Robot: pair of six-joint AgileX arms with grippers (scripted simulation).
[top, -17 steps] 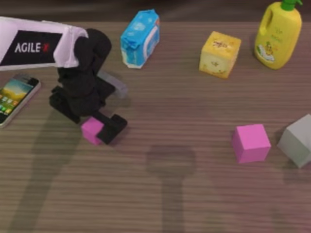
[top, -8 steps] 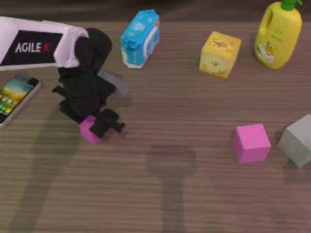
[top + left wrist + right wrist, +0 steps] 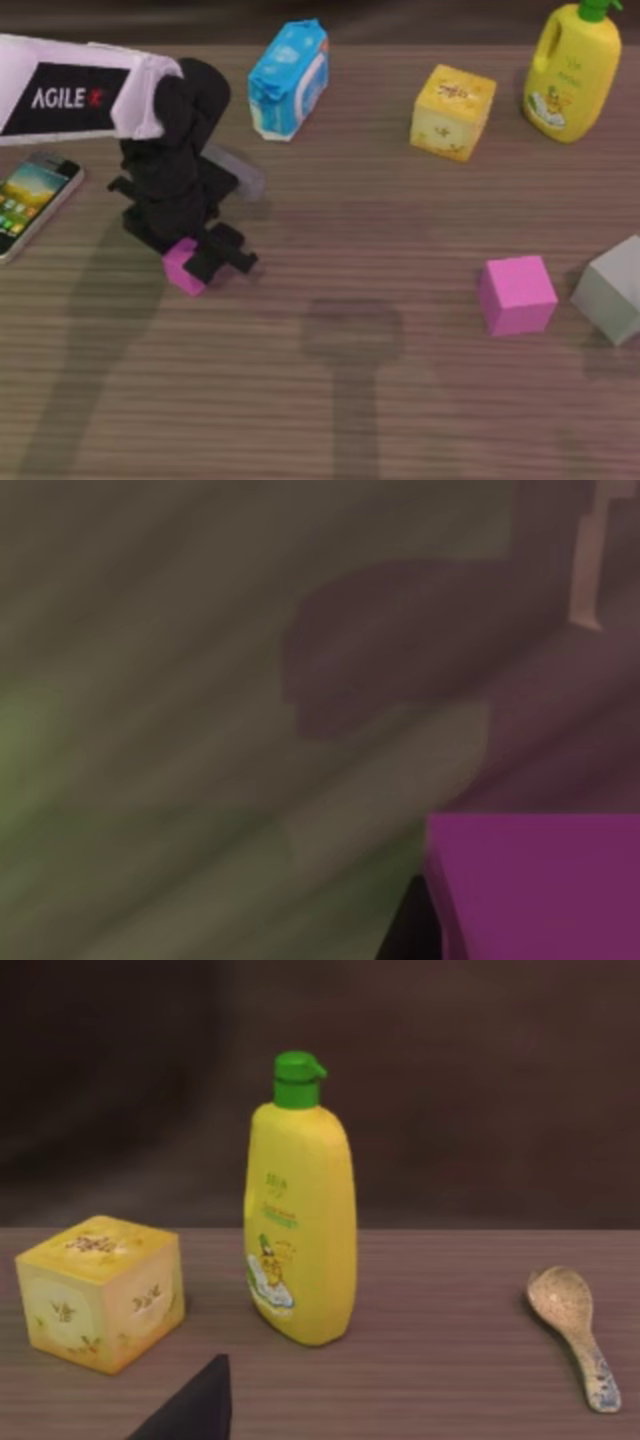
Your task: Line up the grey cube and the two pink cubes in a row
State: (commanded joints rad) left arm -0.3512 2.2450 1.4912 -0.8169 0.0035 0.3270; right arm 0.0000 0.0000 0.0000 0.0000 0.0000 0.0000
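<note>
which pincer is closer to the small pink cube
Left. The left pincer is closed around the small pink cube near the table's left side; the right pincer is out of the top view.

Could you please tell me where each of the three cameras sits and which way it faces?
Top view: above the table, looking down; shows the left arm, its left gripper on the small pink cube.
Left wrist view: on the left wrist, close over the small pink cube.
Right wrist view: on the right wrist, facing the yellow bottle; a dark part shows.
Shared: the yellow bottle with top.
</note>
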